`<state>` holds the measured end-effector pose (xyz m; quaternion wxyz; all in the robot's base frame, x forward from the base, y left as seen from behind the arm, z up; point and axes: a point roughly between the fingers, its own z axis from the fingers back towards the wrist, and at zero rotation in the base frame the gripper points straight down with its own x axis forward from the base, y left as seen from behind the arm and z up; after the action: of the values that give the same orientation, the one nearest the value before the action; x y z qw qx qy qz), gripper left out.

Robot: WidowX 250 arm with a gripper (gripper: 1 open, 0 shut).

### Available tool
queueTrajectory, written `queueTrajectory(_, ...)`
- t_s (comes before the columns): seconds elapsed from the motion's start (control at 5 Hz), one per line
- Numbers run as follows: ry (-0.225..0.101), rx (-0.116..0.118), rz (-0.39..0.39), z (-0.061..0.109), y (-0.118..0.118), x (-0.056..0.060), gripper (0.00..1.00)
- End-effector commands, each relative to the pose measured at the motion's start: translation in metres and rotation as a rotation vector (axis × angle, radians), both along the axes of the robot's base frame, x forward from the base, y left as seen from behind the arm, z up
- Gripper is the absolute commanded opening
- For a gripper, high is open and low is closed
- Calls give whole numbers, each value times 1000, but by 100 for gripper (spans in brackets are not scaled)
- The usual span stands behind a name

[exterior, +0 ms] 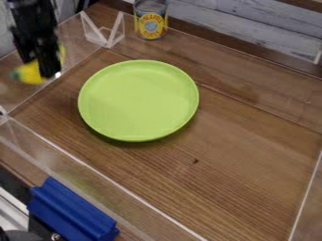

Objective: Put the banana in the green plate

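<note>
Camera view, single angle from the near side of the table. Gripper [44, 68] is at far left, pointing down, motion-blurred. Jaws pressed together on the banana [28, 72]: yellow body sticks out to the left of the fingers, clear of the wood below it. Exact contact points are smeared by blur, can't resolve which end is pinched.

Green plate [138, 100] sits flat on the wooden table [239, 160], centre-left of frame, nothing on it. Banana is just left of the plate's left rim and above table level, not over the plate.

Far edge: yellow-labelled can [151, 21] upright near the back wall, behind the plate. Clear acrylic stand [104, 30] just left of the can, well apart from the plate. Clear acrylic wall [75, 174] runs along the near-left side of the work area. Blue object [70, 218] at the near-left corner, outside that wall, partly cut off by the frame.
</note>
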<state>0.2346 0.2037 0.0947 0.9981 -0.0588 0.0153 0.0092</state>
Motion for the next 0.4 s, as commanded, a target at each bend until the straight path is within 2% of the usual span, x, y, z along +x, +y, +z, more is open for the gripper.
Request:
queueTrajectory(0.0,-84,38,29,48,-6,13,0)
queueTrajectory(0.2,-112,26,40,73,-17,18,0)
